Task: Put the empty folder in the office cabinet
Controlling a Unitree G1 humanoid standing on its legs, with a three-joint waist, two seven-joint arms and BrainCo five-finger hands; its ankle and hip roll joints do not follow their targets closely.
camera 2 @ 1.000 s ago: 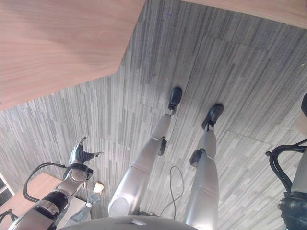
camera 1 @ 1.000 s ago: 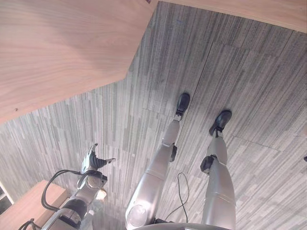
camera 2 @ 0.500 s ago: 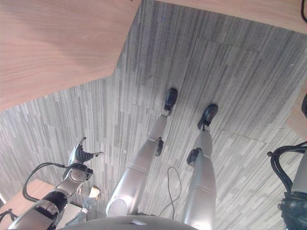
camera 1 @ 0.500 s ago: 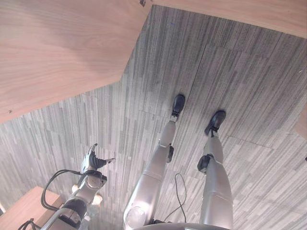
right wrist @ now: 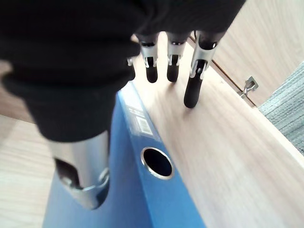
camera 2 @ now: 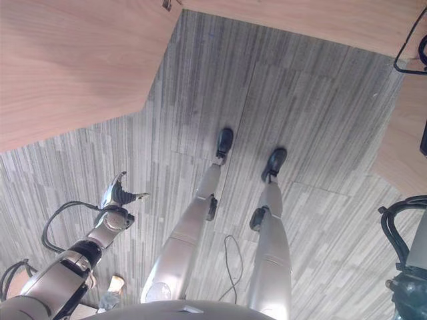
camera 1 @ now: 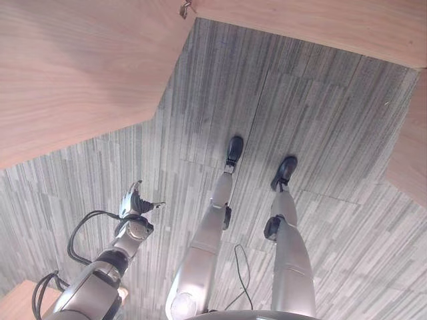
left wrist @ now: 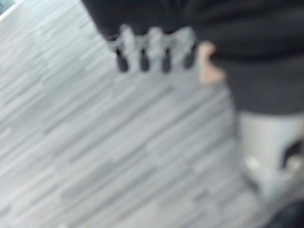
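Blue folder (right wrist: pixel 142 190) sits beside the open right hand (right wrist: pixel 80 95), seen from that wrist against a wooden cabinet (right wrist: pixel 247 142). Lower left in the eye views, the left hand (camera 1: pixel 135 203) hangs relaxed and empty over grey carpet (camera 1: pixel 320 107).

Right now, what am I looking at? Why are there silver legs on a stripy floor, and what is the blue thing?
This is a walking robot, and every picture comes from a camera on its own body. Two cameras sit in its head like eyes and look straight down, so you see the grey stripy floor it stands on and pale wooden furniture around it. Its left hand hangs beside it, over the floor, with relaxed fingers and nothing in it.

Two more cameras sit on its wrists. The left wrist one looks past that hand's fingers at the floor. The right wrist one shows the right hand with its thumb against the blue thing. That is a folder for papers, with a round finger hole in its spine. It stands next to a wooden panel. Its fingers point straight past the folder, so it isn't gripped.
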